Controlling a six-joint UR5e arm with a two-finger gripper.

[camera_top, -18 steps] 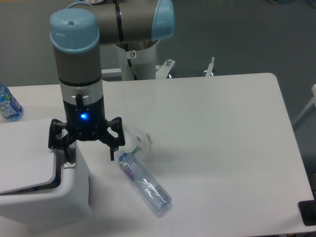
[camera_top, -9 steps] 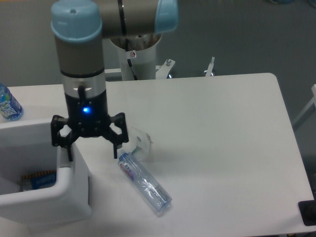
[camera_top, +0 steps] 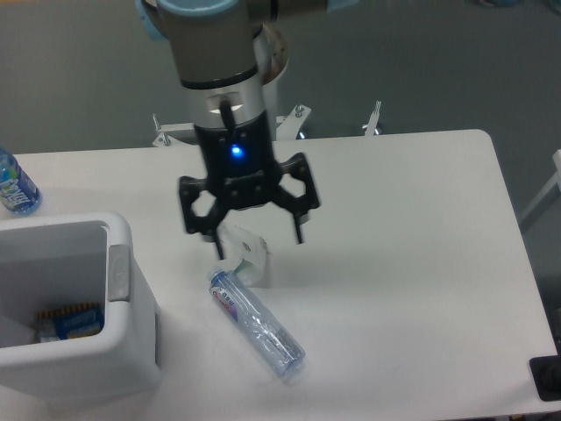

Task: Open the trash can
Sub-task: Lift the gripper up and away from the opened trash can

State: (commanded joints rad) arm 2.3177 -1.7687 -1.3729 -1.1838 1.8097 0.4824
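The trash can (camera_top: pixel 131 342), a big boxy white bin, stands at the table's front left with its top open, so I look straight into it. A small packet (camera_top: pixel 72 320) lies on its bottom. The light grey push tab (camera_top: pixel 118 273) sits on the right rim. My gripper (camera_top: pixel 259 249) hangs open above the table, to the right of the bin and well apart from it, with nothing between its black fingers.
A clear plastic bottle (camera_top: pixel 258 324) lies on its side in front of the gripper. A crumpled clear wrapper (camera_top: pixel 245 250) sits just under the fingers. Another bottle (camera_top: pixel 15 184) with a blue label shows at the far left edge.
The lid, half raised a second ago, has dropped out of sight and the bin stands open. The gripper left the bin's right rim and moved right and up.
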